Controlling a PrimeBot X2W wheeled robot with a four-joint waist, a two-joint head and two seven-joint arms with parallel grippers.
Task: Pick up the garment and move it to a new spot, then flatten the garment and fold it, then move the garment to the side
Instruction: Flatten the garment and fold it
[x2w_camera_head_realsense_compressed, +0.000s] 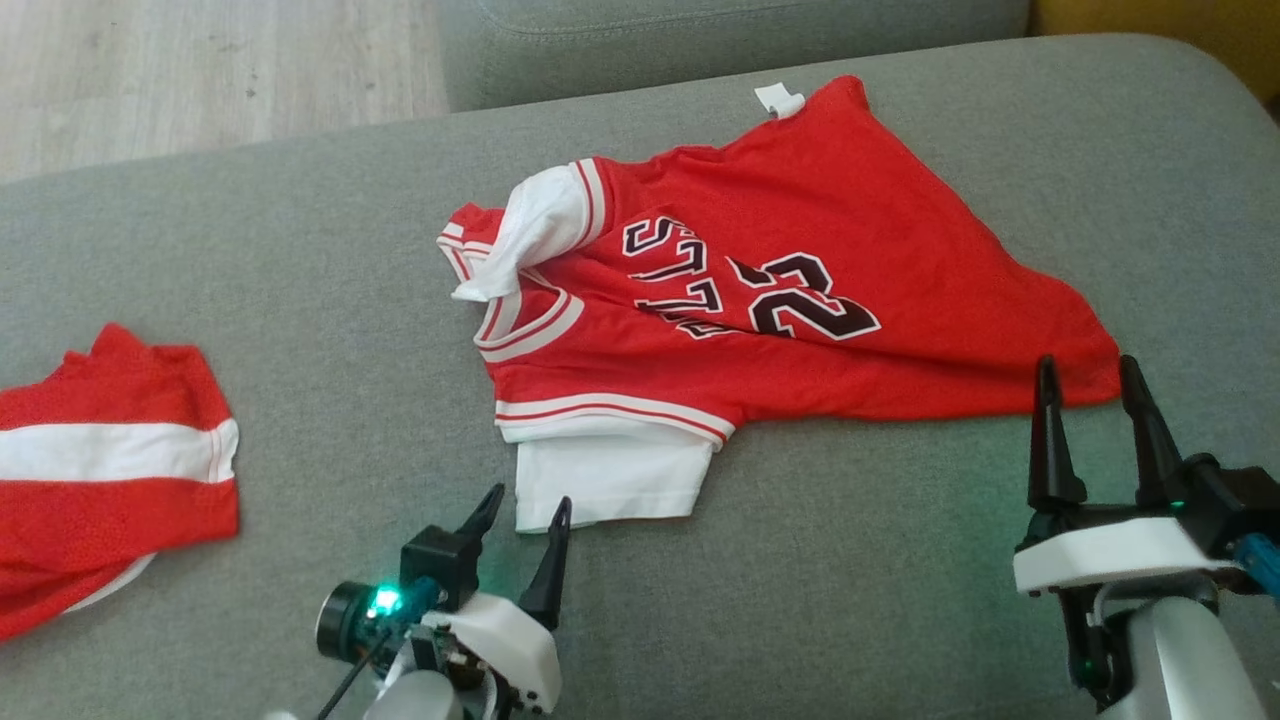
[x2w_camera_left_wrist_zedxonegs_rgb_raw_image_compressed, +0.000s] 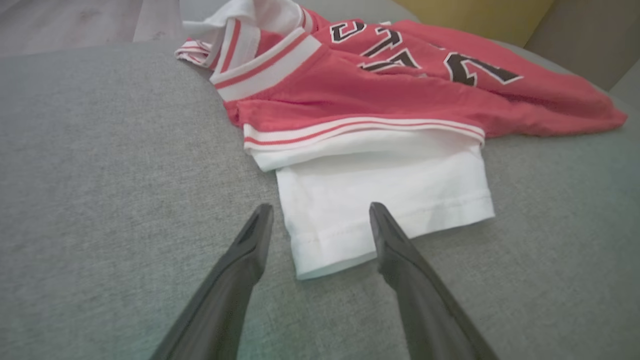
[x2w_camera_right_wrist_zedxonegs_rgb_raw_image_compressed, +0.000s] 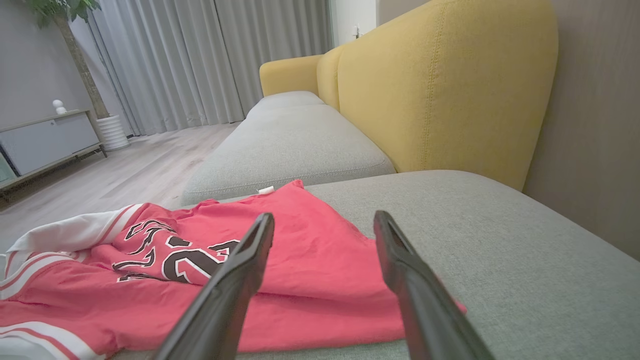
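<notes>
Grey sofa cushion (x2w_camera_head_realsense_compressed: 300, 250), wood floor beyond its far edge, yellow backrest (x2w_camera_right_wrist_zedxonegs_rgb_raw_image_compressed: 440, 80) off to the robot's right.

Red jersey (x2w_camera_head_realsense_compressed: 800, 250) lies crumpled near mid-cushion, number side up. Its long axis runs across in front of you: collar and shoulders toward the robot's left, hem toward the right. One white sleeve (x2w_camera_head_realsense_compressed: 610, 480) sticks out from the near edge toward the robot; the other is bunched up at the collar. A second red-and-white garment (x2w_camera_head_realsense_compressed: 100, 470) sits well apart at the far left. Treat it as not yours.

Left gripper (x2w_camera_head_realsense_compressed: 527, 505): jaws spread wide, nothing held. It is just short of the white sleeve's cuff, with the fingers pointing into it. In the left wrist view the cuff's near corner lies between the two fingers (x2w_camera_left_wrist_zedxonegs_rgb_raw_image_compressed: 250, 250).

Right gripper (x2w_camera_head_realsense_compressed: 1088, 365): also wide open and empty, with its tips at the hem's near right corner.

Judgement: each arm has its own end, left for sleeve and shoulder, right for hem corner. Both sit on the near side, so your reach is forward and down. Whether the tips touch the cloth cannot be told.
</notes>
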